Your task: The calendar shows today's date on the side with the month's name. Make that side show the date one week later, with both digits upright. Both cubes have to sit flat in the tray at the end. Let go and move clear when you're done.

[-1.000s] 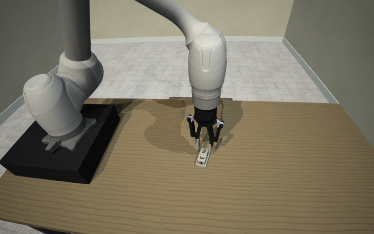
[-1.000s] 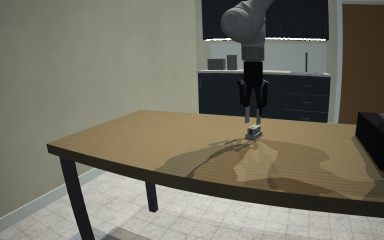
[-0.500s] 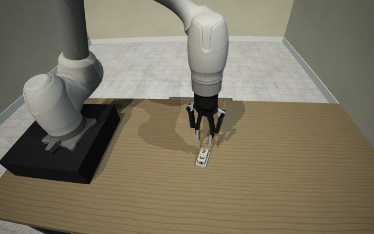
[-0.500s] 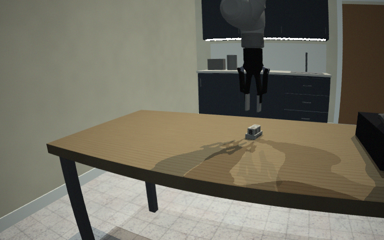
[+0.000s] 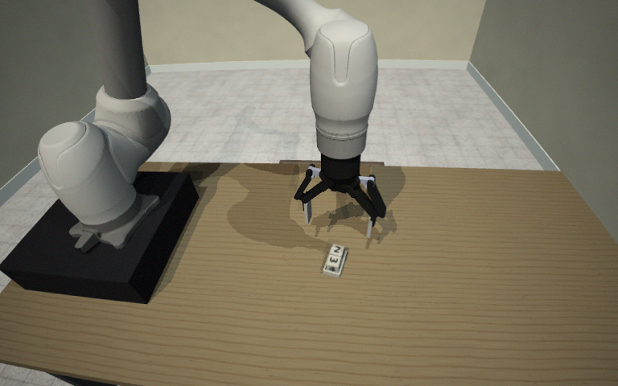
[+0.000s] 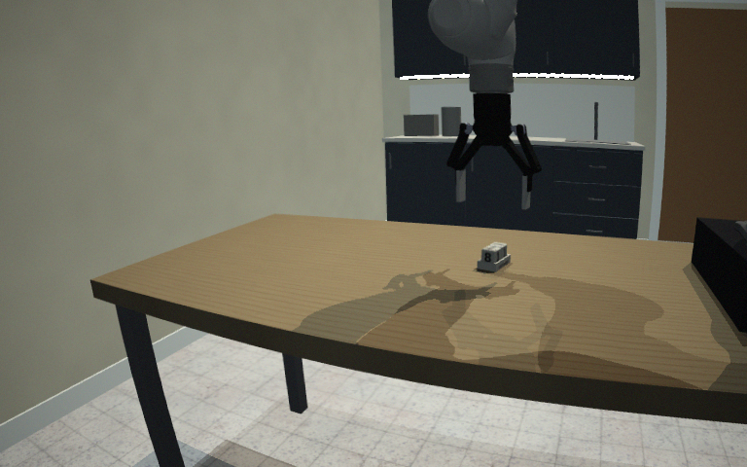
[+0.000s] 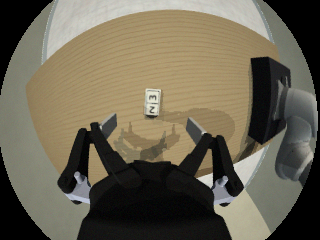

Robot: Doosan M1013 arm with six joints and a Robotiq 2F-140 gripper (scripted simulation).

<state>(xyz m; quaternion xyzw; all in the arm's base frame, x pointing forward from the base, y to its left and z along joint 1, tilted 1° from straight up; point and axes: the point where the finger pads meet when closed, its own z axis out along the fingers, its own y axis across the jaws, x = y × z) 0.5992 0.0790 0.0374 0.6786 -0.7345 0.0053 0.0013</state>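
The small white calendar tray (image 5: 331,275) (image 6: 486,268) (image 7: 153,90) stands on the table with both white cubes in it, side by side. The cube with a 2 on top (image 5: 336,249) (image 7: 152,109) is at the end nearer my gripper. The cube with a 3 on top (image 5: 334,260) (image 7: 152,97) is at the other end. Both look seated flat. The exterior view shows an upright 8 on the near cube's end face (image 6: 486,257); the long side's marks are too small to read. No month's name is legible. My gripper (image 5: 338,229) (image 6: 493,204) (image 7: 151,121) is wide open, empty and above the calendar's level.
The wooden table (image 5: 447,286) (image 6: 250,260) (image 7: 200,60) carries the calendar. The arm's black base block (image 5: 72,281) (image 6: 730,283) (image 7: 262,100) stands at the left in the top view. Shadows of the arm and gripper fall near the calendar. Kitchen cabinets (image 6: 424,185) are behind the table.
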